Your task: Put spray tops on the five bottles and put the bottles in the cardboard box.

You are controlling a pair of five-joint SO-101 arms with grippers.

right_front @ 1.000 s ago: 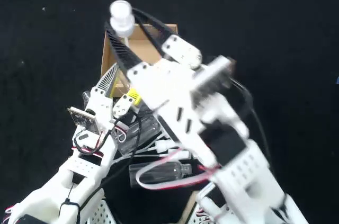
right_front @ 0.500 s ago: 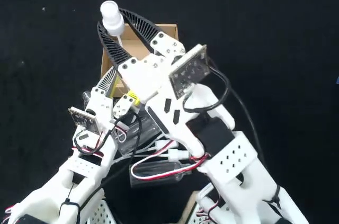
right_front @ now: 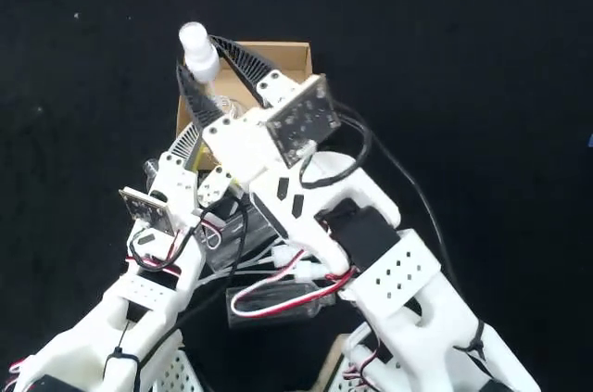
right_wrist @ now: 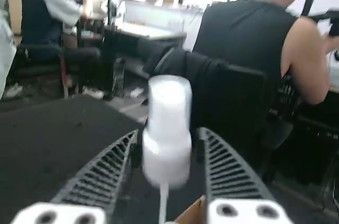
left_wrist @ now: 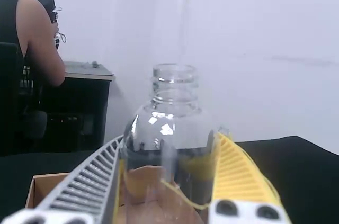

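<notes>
My right gripper [right_wrist: 167,142] is opening its jaws around the white spray top [right_wrist: 168,128], with the thin tube pointing down. My left gripper [left_wrist: 169,142] has its jaws squeezed on a clear bottle [left_wrist: 170,121] that stands up with its neck open. From above, the spray top is over a corner of the cardboard box [right_front: 289,55]. A second bottle [right_front: 278,304] lies on the black table [right_front: 482,86] near the arms.

Both arms [right_front: 408,290] are white printed shells with black servos [right_front: 366,234] and red-and-white wiring [right_front: 269,292] — right gripper [right_front: 199,56] ribbed black, left gripper [left_wrist: 169,143] part yellow.
</notes>
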